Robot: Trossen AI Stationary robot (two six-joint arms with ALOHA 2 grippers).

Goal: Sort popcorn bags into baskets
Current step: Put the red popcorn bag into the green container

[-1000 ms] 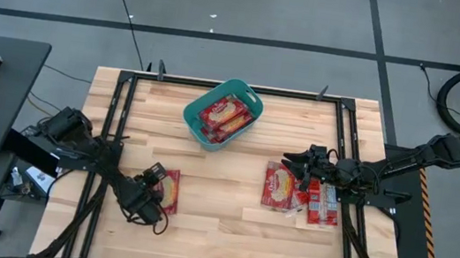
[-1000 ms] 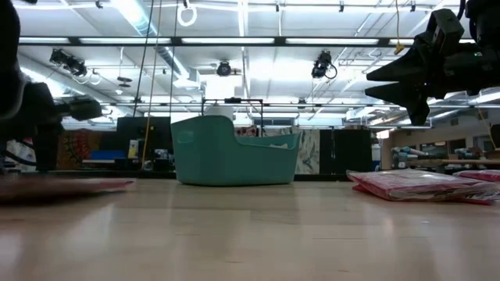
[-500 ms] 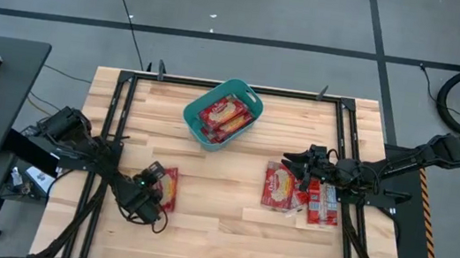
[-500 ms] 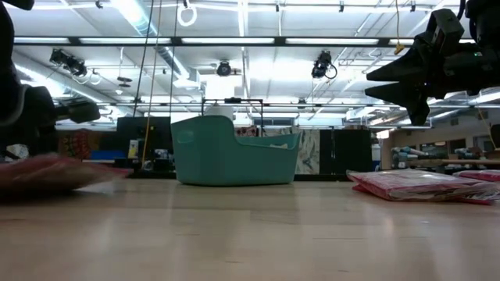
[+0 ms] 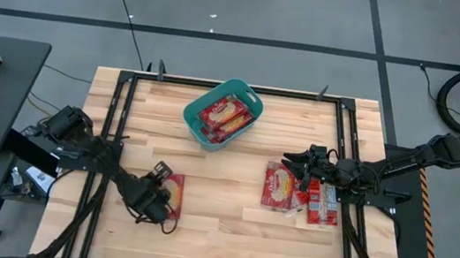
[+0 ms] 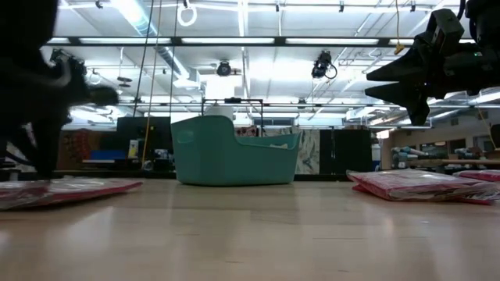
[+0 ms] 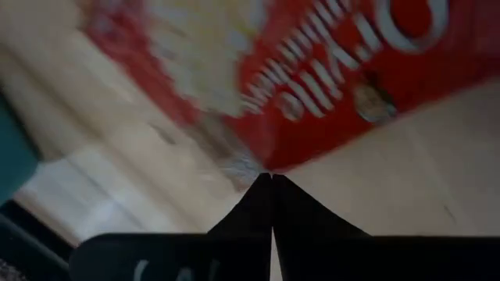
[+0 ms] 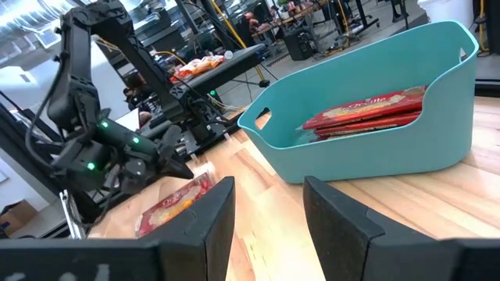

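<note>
Beneath the left pincer (image 5: 168, 206) lies a popcorn bag (image 5: 173, 186).

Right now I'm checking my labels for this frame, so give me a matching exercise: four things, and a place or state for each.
1 basket
2 lone popcorn bag
3 right gripper
4 bag pile

A open, raised
B teal, partly filled
C on the right, heaped
D by the left gripper

Pairs: 1-B, 2-D, 3-A, 4-C.
</note>
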